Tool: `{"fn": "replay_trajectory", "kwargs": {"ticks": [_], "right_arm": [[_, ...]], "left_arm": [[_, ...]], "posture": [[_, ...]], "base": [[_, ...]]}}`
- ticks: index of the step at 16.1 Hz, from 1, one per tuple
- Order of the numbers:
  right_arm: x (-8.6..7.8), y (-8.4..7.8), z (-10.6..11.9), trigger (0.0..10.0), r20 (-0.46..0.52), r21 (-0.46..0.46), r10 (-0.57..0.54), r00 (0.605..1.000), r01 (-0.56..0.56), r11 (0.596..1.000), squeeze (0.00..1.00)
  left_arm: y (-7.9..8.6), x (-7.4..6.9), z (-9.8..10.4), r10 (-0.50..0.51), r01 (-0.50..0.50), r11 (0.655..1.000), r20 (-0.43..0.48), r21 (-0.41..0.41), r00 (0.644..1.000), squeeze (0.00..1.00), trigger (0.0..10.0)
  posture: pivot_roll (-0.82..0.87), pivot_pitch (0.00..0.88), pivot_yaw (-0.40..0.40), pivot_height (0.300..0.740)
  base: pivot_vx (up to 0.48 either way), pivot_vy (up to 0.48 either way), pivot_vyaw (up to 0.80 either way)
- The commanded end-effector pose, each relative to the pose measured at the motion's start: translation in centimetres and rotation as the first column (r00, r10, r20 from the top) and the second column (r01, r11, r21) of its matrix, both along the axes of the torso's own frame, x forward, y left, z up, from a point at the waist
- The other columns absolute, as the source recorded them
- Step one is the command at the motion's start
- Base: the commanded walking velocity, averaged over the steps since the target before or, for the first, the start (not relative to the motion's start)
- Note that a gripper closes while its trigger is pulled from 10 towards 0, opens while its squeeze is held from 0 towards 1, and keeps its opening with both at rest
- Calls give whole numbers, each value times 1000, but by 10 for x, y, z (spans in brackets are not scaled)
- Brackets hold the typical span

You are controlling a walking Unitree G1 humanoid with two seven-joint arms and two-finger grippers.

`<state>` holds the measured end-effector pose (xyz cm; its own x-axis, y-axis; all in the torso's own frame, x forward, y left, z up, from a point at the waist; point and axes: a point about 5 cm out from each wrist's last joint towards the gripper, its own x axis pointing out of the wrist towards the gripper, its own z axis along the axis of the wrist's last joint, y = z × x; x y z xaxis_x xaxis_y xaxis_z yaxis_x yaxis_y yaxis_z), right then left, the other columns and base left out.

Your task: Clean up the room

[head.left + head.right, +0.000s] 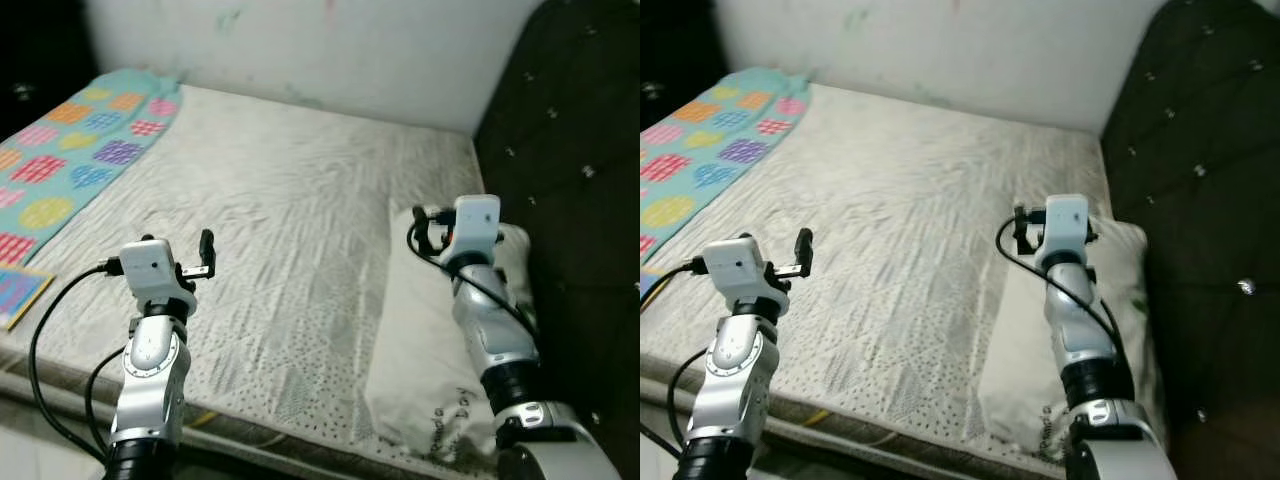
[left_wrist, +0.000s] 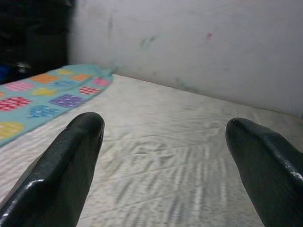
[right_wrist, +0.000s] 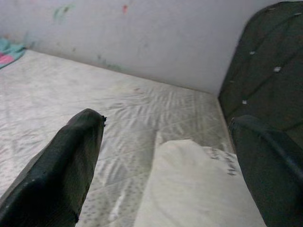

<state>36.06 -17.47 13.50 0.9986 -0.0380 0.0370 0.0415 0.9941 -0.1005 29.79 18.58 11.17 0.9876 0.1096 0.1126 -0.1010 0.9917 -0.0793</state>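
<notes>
A bare white mattress [image 1: 290,230] spreads out before me. A white pillow [image 1: 415,350] lies along its right side, against a dark tufted headboard [image 1: 570,200]. My right gripper [image 1: 425,232] hovers open above the pillow's far end, and the pillow [image 3: 199,189] shows below its fingertips in the right wrist view. My left gripper [image 1: 205,255] is open over the near left part of the mattress, holding nothing. A teal blanket [image 1: 70,150] with coloured patches lies along the mattress's left side.
A white wall [image 1: 330,45] runs behind the bed. A small colourful flat item [image 1: 15,292] lies at the near left edge of the mattress. The mattress's front edge [image 1: 260,425] is just below my arms.
</notes>
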Motion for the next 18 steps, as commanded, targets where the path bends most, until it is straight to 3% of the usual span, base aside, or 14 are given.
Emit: {"fn": "replay_trajectory", "kwargs": {"ticks": [1,5,8,11,18], "right_arm": [[0,-6,3,10000,10,2,-16,1000,16,1000,0],[-14,-10,-8,10000,-7,7,-28,1000,28,1000,0],[-16,-4,-10,10000,-26,1,6,1000,-6,1000,0],[-19,0,-13,10000,-39,3,18,999,-18,1000,0],[-18,3,-5,10000,-19,18,30,999,-30,999,0]], "left_arm": [[-2,-1,2,-23,23,1000,6,-8,1000,0,10000],[-7,-24,-13,-33,32,999,-38,-37,999,0,10000],[-10,-25,-7,-55,53,997,-31,-55,998,0,10000],[-5,-28,1,-50,49,997,-17,-58,999,0,10000],[3,-34,5,-32,30,996,-24,-82,999,0,10000]], "posture": [[13,0,-57,740],[12,0,-64,740],[39,0,-76,740],[39,0,-83,740],[31,0,-79,740]], "base": [[0,0,-800],[0,0,-341],[0,0,0],[0,0,-608],[0,0,0]]}}
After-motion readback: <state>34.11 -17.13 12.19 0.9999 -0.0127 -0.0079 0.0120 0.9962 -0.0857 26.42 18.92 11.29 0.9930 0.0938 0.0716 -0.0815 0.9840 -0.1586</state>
